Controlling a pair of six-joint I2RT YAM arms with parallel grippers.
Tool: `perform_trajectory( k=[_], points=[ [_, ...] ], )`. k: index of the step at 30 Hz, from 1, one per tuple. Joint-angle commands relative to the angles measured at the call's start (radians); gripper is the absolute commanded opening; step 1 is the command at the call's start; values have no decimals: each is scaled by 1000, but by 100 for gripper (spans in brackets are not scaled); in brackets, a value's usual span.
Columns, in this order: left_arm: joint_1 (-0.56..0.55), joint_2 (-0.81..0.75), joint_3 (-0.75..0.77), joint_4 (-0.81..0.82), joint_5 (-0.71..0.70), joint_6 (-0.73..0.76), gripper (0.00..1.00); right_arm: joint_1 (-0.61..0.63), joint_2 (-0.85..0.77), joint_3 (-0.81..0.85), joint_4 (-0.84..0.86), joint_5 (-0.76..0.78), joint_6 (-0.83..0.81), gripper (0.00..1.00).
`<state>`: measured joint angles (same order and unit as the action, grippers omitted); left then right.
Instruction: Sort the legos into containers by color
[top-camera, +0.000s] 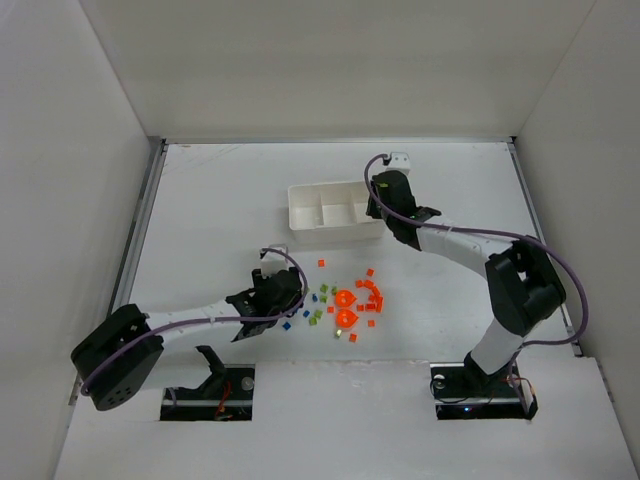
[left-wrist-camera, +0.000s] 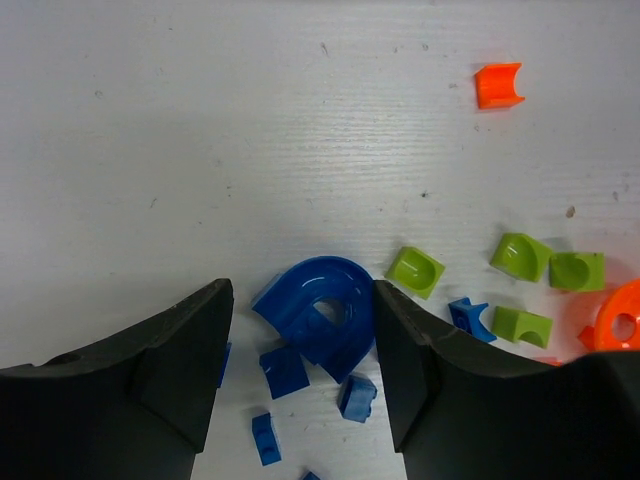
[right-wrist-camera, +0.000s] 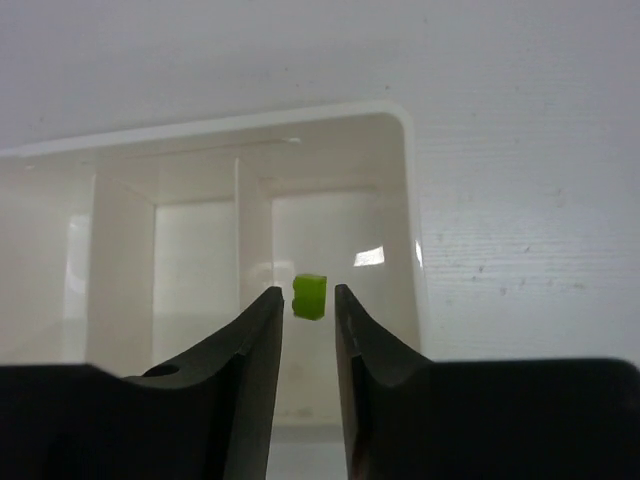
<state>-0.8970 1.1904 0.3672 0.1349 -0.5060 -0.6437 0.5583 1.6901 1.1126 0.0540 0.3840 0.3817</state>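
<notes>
Straddling blue arch (left-wrist-camera: 318, 275), left tool (left-wrist-camera: 302, 295) part open

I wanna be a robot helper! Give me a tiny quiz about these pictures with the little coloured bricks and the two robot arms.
1. True or false: the left gripper is shut tight on an orange brick.
2. Which colour is the small brick seen between the right gripper fingertips? A blue, B yellow-green, C orange.
3. Fill the gap: the white tray has ___ compartments.
Key: 1 false, it is open, with a blue curved piece between its fingers; 2 B; 3 three.
</notes>
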Motion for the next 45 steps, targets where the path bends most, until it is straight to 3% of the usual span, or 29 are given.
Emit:
perform_trajectory(
  k=[1,4,8,19,28,39,45],
  points=[
    [-7,24,36,43,-26,33,56,2,5,62,58,13,-21,54],
    [-10,37,39,49,-16,33,56,18,-13,43,61,15,-33,61],
    [-10,52,42,46,-11,39,56,39,-40,15,72,16,-26,61],
    [22,17,32,26,9,19,32,113,-199,-161,76,21,-6,61],
    [82,-61,12,23,34,15,21,217,-250,-286,132,21,22,61],
    [149,-192,126,-17,44,36,21,226,-352,-375,159,10,46,61],
    [174,-126,231,-11,72,78,23,246,-385,-445,164,7,78,61]
  ],
)
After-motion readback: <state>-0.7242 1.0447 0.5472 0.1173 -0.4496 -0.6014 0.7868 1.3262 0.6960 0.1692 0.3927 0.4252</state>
